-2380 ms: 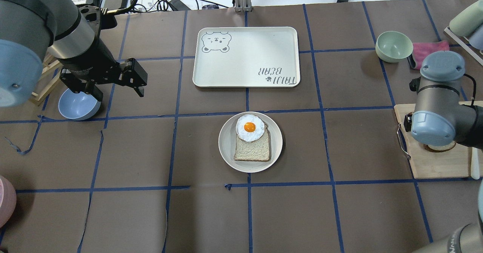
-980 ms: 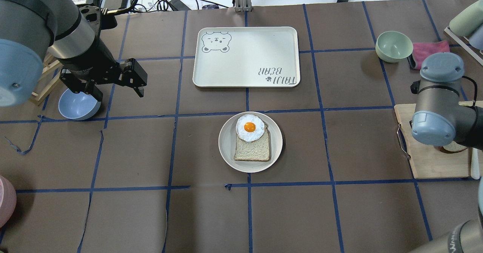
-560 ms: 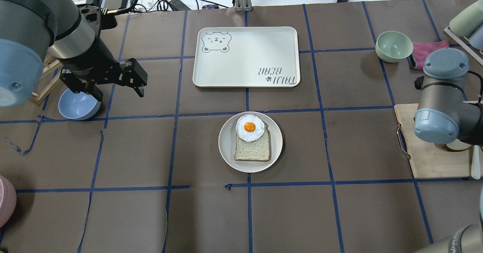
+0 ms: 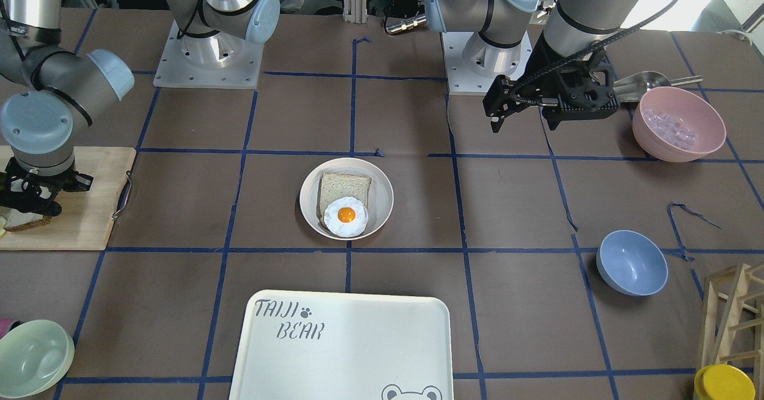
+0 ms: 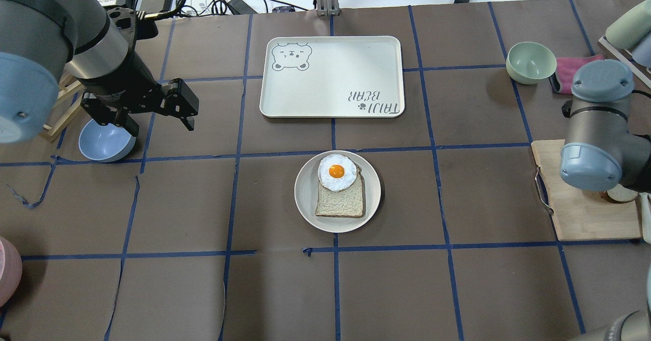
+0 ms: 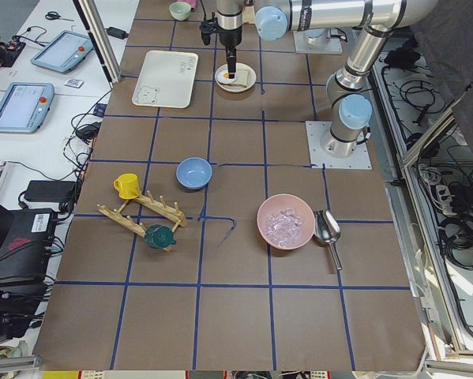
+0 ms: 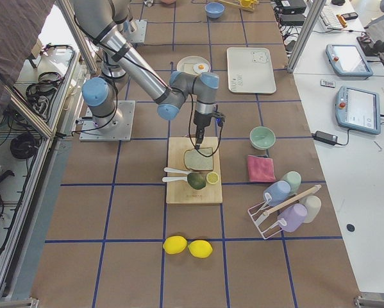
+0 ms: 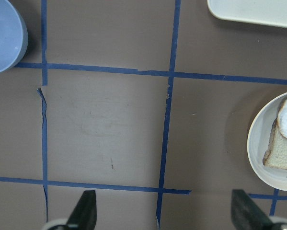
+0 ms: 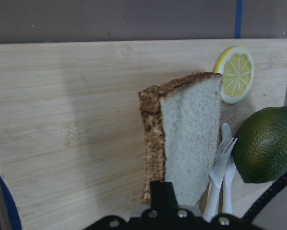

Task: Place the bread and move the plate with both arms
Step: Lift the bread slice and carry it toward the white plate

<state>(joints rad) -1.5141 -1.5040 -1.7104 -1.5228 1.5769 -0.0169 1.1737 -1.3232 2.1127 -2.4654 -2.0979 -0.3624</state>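
Bread [image 9: 191,139], the dark-crusted slice, is held on edge in the right pincer [image 4: 27,197], which is closed on its lower end, over the wooden cutting board [image 5: 585,219] at the robot's right end of the worktop [image 5: 457,290]. It appears raised off the board, though the gap beneath cannot be confirmed. The edge-on grip is judged to suit carrying the slice across and laying it flat. The plate [image 5: 305,193] is set near the middle of the worktop, well apart from the board, and already carries a squarer pale slice [image 5: 339,206] with a fried egg [image 5: 336,172] overlapping its far end, so the bread would have to land on that stack. The left pincer [image 8: 165,218] is parked above the worktop to the plate's left with its jaws spread wide and nothing between them, presumably in readiness for the two-arm move. Just beside the bread on the board are noted a lemon slice [image 9: 236,74], a dark green fruit [image 9: 268,143] and white forks [image 9: 219,177]; these are judged liable to be brushed on withdrawal. Beyond the plate lies the "TAIJI BEAR" tray [image 5: 330,76]; a pale green bowl [image 5: 530,62] and a blue bowl [image 5: 104,142] stand off to the sides.
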